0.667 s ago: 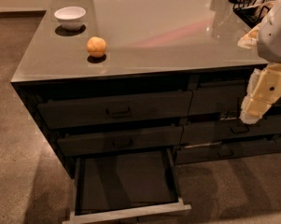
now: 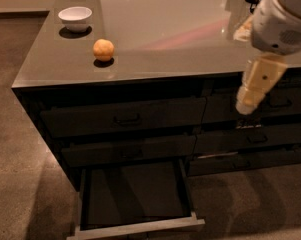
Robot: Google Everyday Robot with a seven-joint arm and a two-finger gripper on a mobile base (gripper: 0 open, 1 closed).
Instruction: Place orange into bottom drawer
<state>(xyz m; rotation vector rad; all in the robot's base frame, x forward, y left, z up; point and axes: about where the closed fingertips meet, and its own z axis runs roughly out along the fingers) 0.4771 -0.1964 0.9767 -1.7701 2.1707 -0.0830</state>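
The orange (image 2: 104,49) sits on the grey countertop (image 2: 180,39) near its front left, a little in front of a white bowl (image 2: 75,18). The bottom drawer (image 2: 135,196) of the left-hand stack is pulled open below it, showing a flat, dark, empty interior and a lighter front rim. My gripper (image 2: 246,105) hangs on its cream-coloured wrist in front of the right-hand drawer stack, far right of the orange and higher than the countertop. It holds nothing that I can see.
Two handled drawers (image 2: 125,118) are shut above the open one. The right-hand stack (image 2: 250,139) has one drawer slightly ajar. The white arm housing (image 2: 282,19) looms over the counter's right end. Brown carpet lies around the cabinet.
The arm and gripper have shifted left in front of the right-hand stack. The orange, bowl and open drawer have not moved.
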